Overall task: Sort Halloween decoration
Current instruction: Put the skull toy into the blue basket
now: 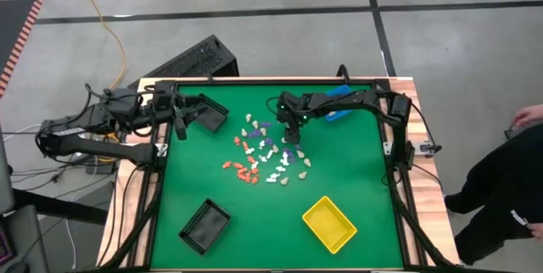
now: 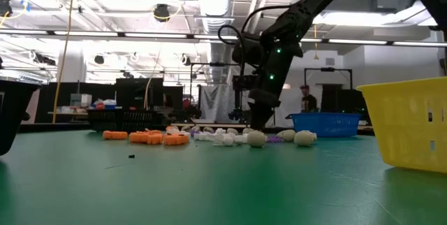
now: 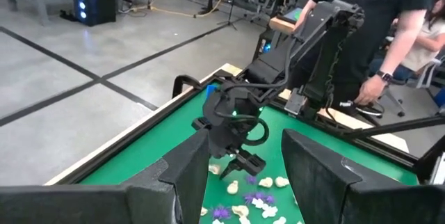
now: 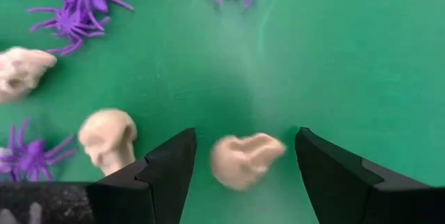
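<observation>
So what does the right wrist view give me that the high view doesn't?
Only the right wrist view shows the detail: a beige skull piece lying on the green mat between the open jaws of the right gripper, a second skull beside it, and purple spiders. Only the high view shows the layout: the yellow bin, two black bins, the blue bin and the left gripper, parked at the table's left edge. Both show the right gripper over the scattered decorations.

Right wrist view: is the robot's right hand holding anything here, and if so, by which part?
Nothing is held. The right hand is open, its fingers on either side of a beige skull on the green table, not touching it.
</observation>
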Robot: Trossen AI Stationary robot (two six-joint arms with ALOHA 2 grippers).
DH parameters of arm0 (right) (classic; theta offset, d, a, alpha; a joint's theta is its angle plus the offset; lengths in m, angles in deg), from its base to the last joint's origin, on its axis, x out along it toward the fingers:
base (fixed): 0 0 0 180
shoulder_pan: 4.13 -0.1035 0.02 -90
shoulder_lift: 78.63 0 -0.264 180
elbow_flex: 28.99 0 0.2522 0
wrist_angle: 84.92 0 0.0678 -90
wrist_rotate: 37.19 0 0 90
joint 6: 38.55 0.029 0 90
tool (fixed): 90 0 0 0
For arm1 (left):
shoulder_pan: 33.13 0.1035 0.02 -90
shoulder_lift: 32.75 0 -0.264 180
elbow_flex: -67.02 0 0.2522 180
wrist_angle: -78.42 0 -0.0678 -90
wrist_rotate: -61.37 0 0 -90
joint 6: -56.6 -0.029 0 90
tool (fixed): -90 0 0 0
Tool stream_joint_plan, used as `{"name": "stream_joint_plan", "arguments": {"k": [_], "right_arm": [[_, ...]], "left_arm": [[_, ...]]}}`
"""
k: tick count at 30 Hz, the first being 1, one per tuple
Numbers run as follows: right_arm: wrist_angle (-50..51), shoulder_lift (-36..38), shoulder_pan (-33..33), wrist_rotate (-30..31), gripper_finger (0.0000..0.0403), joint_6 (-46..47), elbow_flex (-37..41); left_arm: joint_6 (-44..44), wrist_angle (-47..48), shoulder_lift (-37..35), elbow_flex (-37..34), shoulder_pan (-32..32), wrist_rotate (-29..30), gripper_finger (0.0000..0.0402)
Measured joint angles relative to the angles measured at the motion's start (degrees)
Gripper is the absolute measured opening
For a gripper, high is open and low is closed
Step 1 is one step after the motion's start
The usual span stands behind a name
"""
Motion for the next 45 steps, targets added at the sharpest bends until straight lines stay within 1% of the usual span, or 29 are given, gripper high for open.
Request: {"name": "stream_joint_plan", "arguments": {"k": [3,5,7,12,15,22,25,30,32,35,38,42,45], "right_arm": [[-0.1,-0.4,-0.1,0.1,0.0265,0.0,0.2],[0.3,-0.5,-0.1,0.1,0.0247,0.2,0.3],[0.3,-0.5,-0.2,0.1,0.022,0.2,0.3],[0.3,-0.5,-0.2,0.2,0.0133,1.7,0.3],[0.0,-0.6,-0.2,0.9,0.0095,3.5,0.3],[0.2,0.9,-0.6,2.1,0.009,8.9,0.5],[1.2,3.3,-0.4,2.2,0.0072,10.9,0.8],[0.9,8.8,0.9,2.2,0.0067,13.9,0.6],[1.9,11.0,1.5,3.8,0.0064,14.7,0.6],[5.3,14.5,2.6,7.5,0.0056,15.2,0.5],[11.1,17.4,4.4,9.7,0.0041,15.8,0.5],[18.8,19.9,6.7,12.3,0.0022,15.8,0.5],[23.6,21.1,8.6,14.4,0.002,15.7,0.6]], "left_arm": [[0.1,0.0,0.0,0.0,0.0,0.0,0.0172],[0.5,0.0,0.1,0.0,0.0,0.3,0.0172],[0.8,0.0,0.1,0.0,0.0,1.1,0.0172],[0.8,0.0,0.1,0.0,0.0,1.4,0.0172],[0.9,0.0,0.1,0.0,0.0,1.4,0.0172],[0.9,0.0,0.1,0.0,0.0,1.4,0.0172],[0.9,0.2,0.1,0.0,0.0,1.4,0.0172],[1.1,1.3,0.1,0.0,0.0,1.5,0.0172],[1.1,1.2,0.1,0.0,0.0,1.5,0.0171],[1.2,1.2,0.1,0.0,0.0,1.5,0.0171],[1.2,1.2,0.1,0.0,0.0,1.5,0.0171],[1.2,1.2,0.1,0.0,0.0,1.5,0.0171],[1.2,1.3,0.1,0.0,0.0,1.5,0.0171]]}}
